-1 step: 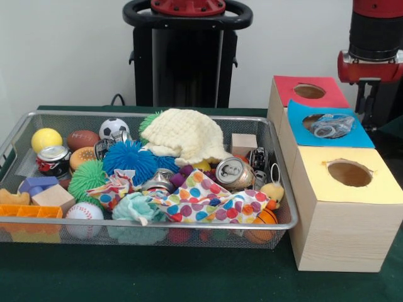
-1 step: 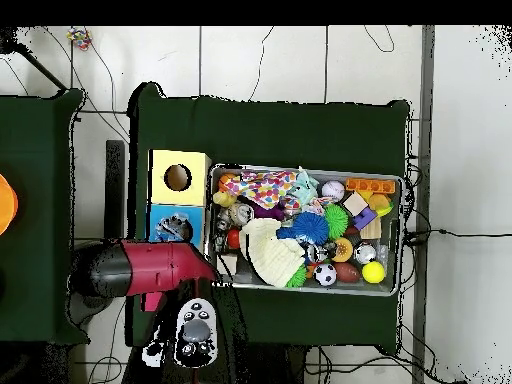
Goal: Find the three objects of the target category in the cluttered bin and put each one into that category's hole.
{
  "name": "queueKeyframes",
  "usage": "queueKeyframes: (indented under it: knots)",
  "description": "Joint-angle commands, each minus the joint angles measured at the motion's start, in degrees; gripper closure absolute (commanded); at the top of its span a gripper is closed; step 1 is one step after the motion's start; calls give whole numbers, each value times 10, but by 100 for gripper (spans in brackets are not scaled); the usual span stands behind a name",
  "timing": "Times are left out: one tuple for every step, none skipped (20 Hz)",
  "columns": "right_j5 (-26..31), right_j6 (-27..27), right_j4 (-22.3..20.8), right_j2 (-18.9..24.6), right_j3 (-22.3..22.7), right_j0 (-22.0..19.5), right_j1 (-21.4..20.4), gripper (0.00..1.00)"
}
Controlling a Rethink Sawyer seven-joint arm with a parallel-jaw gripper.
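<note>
Three holes on the boxes; the blue hole [image 1: 330, 125] holds a clear crumpled item [image 1: 332, 126]. Arm [image 2: 150, 268] sits over the boxes; claw hidden overhead, state undeterminable. Overhead, bin [image 2: 392, 181] clutter lies at 3 o'clock from arm; yellow plush toy nearest the boxes.

- The red and black robot arm [image 1: 376, 47] is cut off by the front view's top edge, and its gripper cannot be made out in the overhead view.
- The red-topped wooden box [image 1: 308, 92] is covered by the arm in the overhead view.
- The cream knitted cap [image 1: 186, 135] hides whatever lies beneath it.
- The clear crumpled item [image 1: 332, 126] in the blue-topped box's hole [image 2: 178, 228] is too indistinct to identify.
</note>
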Motion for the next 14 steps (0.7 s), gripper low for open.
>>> queueKeyframes:
  knots:
    - [21, 108, 27, 9, -36, 2, -7, 100]
    - [26, 108, 27, 7, -38, 3, -10, 100]
    - [25, 107, 27, 8, -38, 2, -10, 100]
    - [22, 107, 28, 9, -36, 1, -10, 100]
    - [20, 107, 29, 10, -33, 1, -12, 100]
    - [15, 107, 30, 12, -32, 0, -11, 100]
    - [13, 108, 31, 11, -31, 0, -11, 100]
    - [13, 108, 30, 10, -33, 1, -10, 100]
    - [12, 108, 30, 10, -33, 2, -9, 100]
    - [9, 109, 31, 10, -33, 2, -9, 100]
    - [9, 108, 32, 12, -34, 0, -7, 100]
    - [10, 108, 32, 11, -36, 1, -7, 100]
    - [10, 107, 33, 12, -36, 0, -6, 100]
    - [11, 108, 32, 10, -38, 2, -6, 100]
